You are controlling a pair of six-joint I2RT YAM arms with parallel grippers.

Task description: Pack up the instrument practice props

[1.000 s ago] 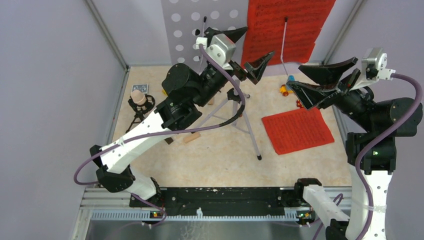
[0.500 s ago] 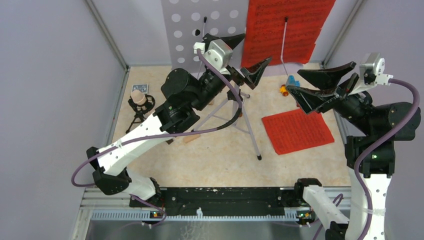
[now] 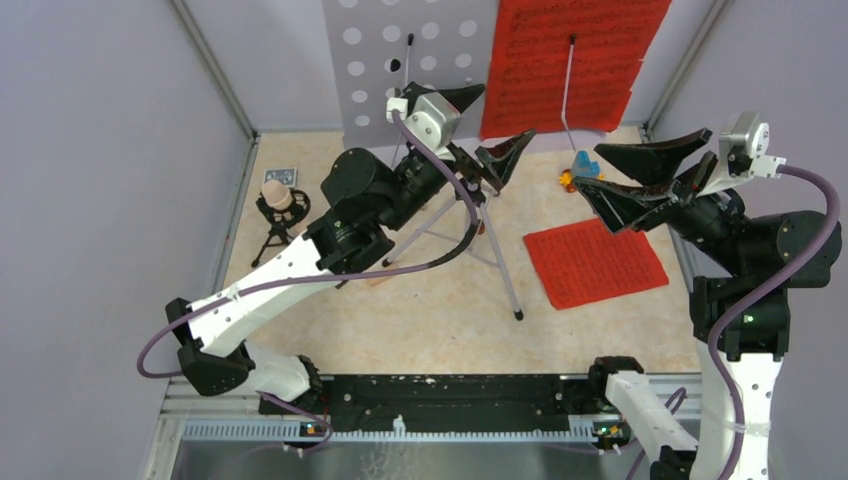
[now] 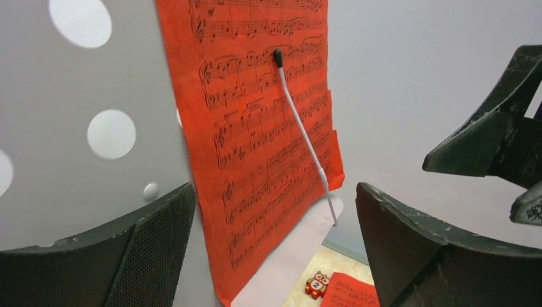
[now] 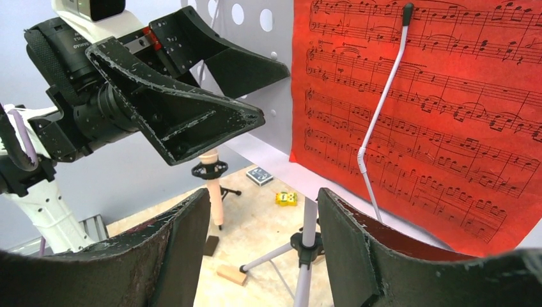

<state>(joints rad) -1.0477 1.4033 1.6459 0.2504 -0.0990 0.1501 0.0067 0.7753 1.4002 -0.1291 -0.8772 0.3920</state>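
Hovering before the red sheet-music page [image 3: 540, 60] on the music desk [image 3: 375, 50], left jaws gape wide and right jaws are partly open, empty.

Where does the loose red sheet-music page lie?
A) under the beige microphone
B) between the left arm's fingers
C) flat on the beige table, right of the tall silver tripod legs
C: the loose red sheet-music page lies flat on the beige table, right of the tall silver tripod legs.
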